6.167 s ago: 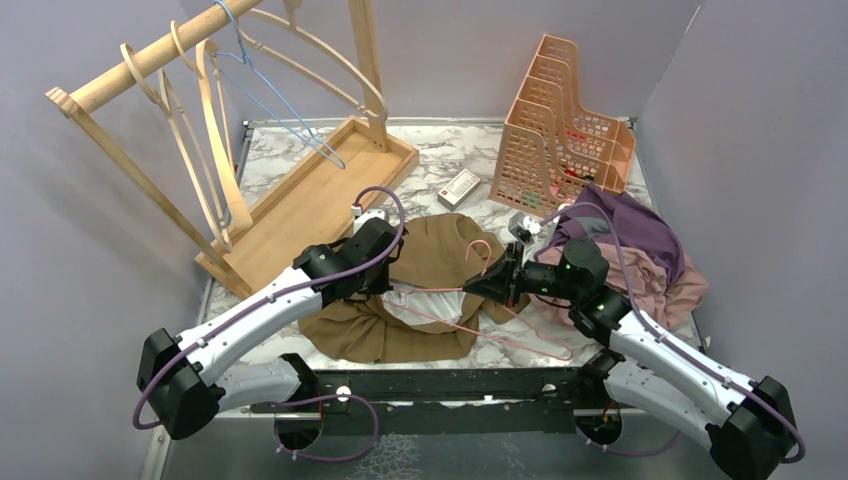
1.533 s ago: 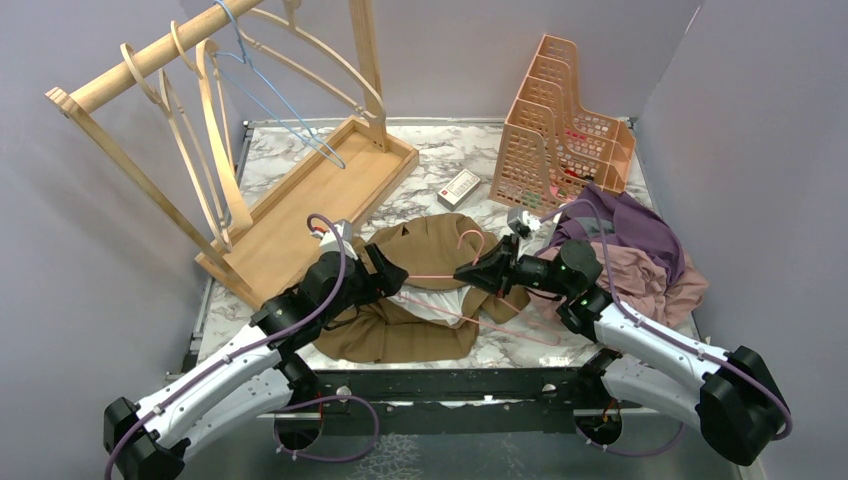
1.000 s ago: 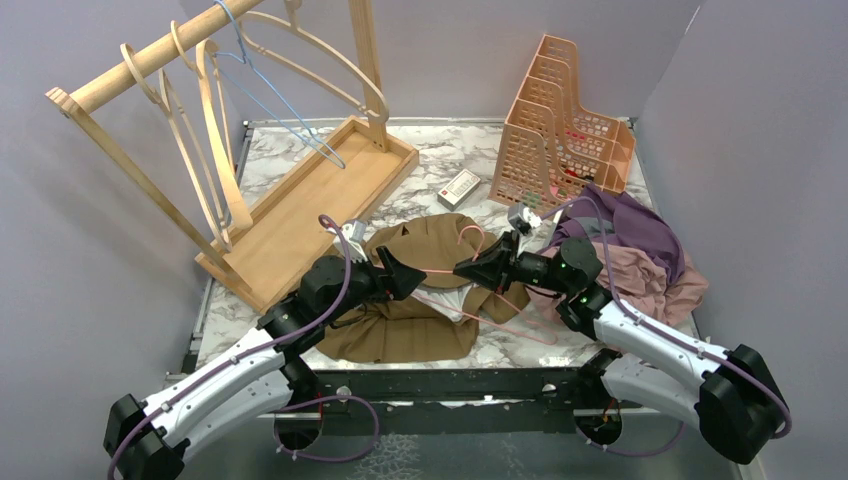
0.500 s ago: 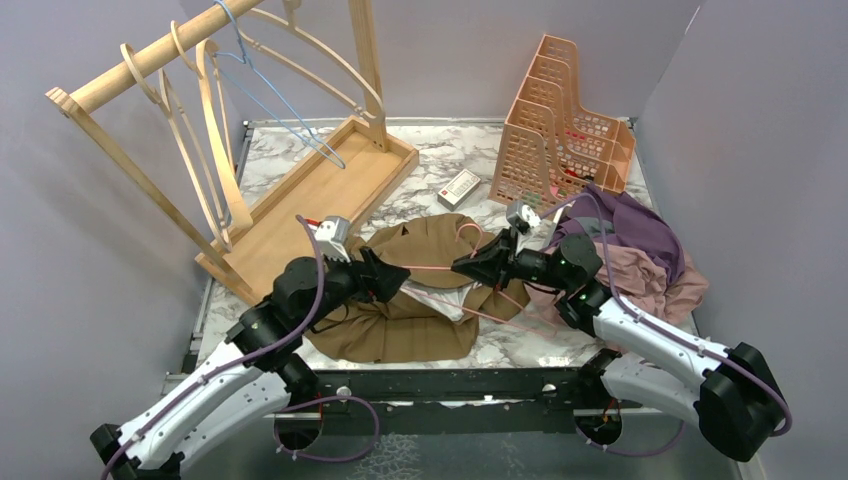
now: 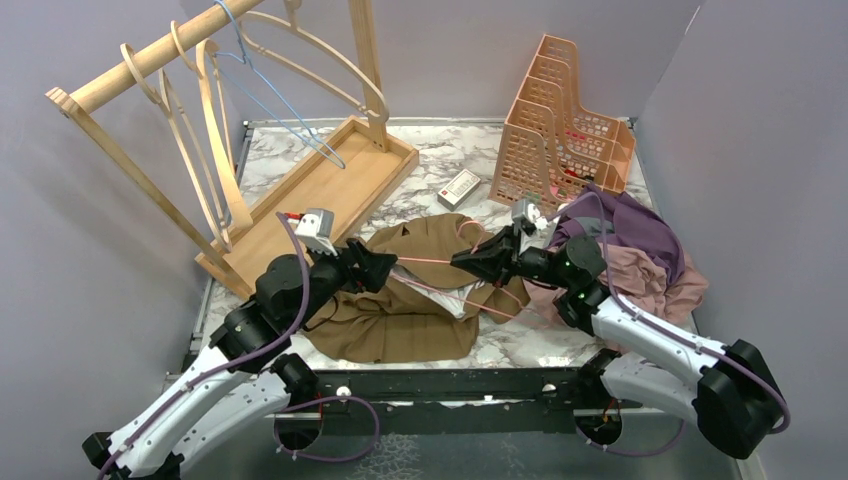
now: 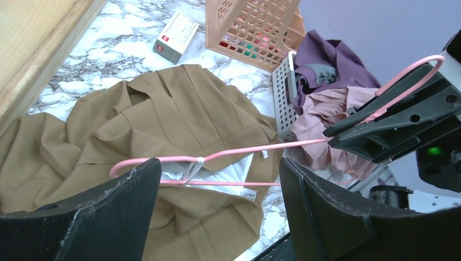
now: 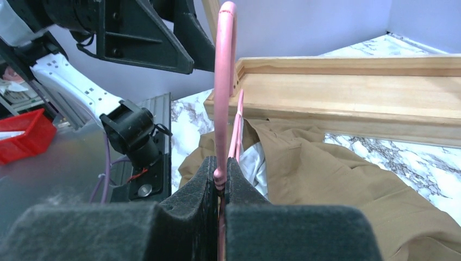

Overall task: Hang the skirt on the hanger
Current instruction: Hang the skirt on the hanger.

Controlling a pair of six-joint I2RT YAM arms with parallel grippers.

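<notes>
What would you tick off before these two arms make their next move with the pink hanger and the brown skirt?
1. Grip of the right gripper on the pink hanger: ok, shut on the wire just under its hook.
2. The left gripper free to take hold: ok, jaws wide, nothing in them.
3. Hanger's end in front of the left gripper: ok, it shows between the open fingers.
4. The skirt hung on the hanger: not ok, it lies crumpled on the table.
5. The skirt's white loop caught on the hanger: ok, it is around the wire.
</notes>
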